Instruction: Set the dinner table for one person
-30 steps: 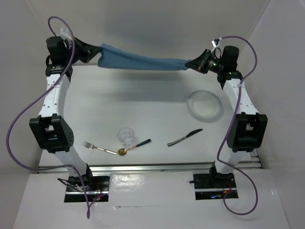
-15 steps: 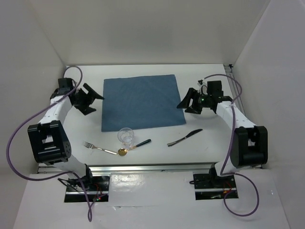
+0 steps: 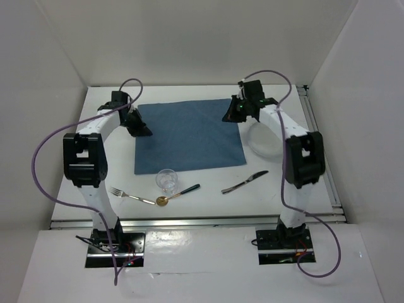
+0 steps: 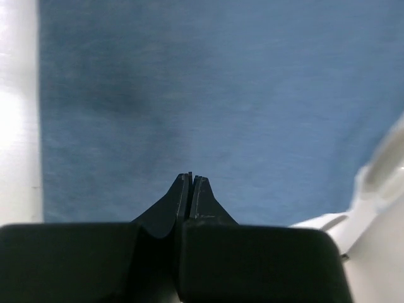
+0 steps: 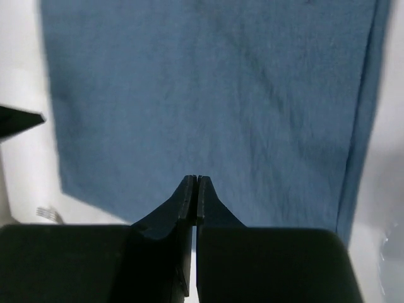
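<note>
The blue cloth (image 3: 188,136) lies flat on the white dinner table (image 3: 208,205). My left gripper (image 3: 146,131) is shut, low over the cloth's left edge; in the left wrist view its tips (image 4: 192,177) meet above the cloth (image 4: 221,95) with nothing between them. My right gripper (image 3: 226,117) is shut at the cloth's far right corner; in the right wrist view its tips (image 5: 197,178) meet above the cloth (image 5: 208,88). A clear plate (image 3: 264,144) lies right of the cloth, partly behind the right arm.
A clear drinking glass (image 3: 166,180) stands at the cloth's near edge. A fork (image 3: 127,195), a gold spoon with a dark handle (image 3: 178,194) and a knife (image 3: 245,182) lie in a row near the front rail.
The cloth, held stretched in the air a second ago, now lies flat. Both grippers have since swung in to the cloth's far edges and shut.
</note>
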`<state>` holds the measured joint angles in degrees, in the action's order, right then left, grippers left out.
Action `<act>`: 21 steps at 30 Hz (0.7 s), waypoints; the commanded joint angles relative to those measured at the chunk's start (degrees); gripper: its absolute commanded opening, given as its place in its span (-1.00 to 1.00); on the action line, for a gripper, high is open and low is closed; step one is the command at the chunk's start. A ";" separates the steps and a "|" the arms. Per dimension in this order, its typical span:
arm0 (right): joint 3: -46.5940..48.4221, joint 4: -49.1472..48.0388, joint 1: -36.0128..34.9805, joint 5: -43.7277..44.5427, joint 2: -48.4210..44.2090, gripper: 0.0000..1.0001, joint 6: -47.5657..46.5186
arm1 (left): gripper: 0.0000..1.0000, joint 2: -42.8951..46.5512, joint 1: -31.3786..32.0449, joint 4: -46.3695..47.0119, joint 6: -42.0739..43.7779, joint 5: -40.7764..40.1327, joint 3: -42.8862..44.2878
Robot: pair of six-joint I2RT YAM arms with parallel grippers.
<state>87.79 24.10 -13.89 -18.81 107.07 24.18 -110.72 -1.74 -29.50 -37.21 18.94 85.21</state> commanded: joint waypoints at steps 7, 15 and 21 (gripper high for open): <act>14.80 8.86 -2.19 9.57 21.51 -1.00 2.97 | -1.00 -10.39 -0.28 -4.69 4.43 -2.59 7.16; -5.42 1.65 -1.67 17.30 13.18 -1.00 8.24 | -1.00 -13.66 2.35 -3.03 4.96 -2.59 4.80; -13.08 -0.72 -1.14 18.98 6.94 -1.00 9.48 | -1.00 -12.24 4.90 -0.65 4.34 -2.59 -0.13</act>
<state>77.45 21.43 -15.49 -4.75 115.48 33.08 -121.95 1.21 -28.71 -33.89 17.72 88.01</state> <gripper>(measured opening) 0.031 0.042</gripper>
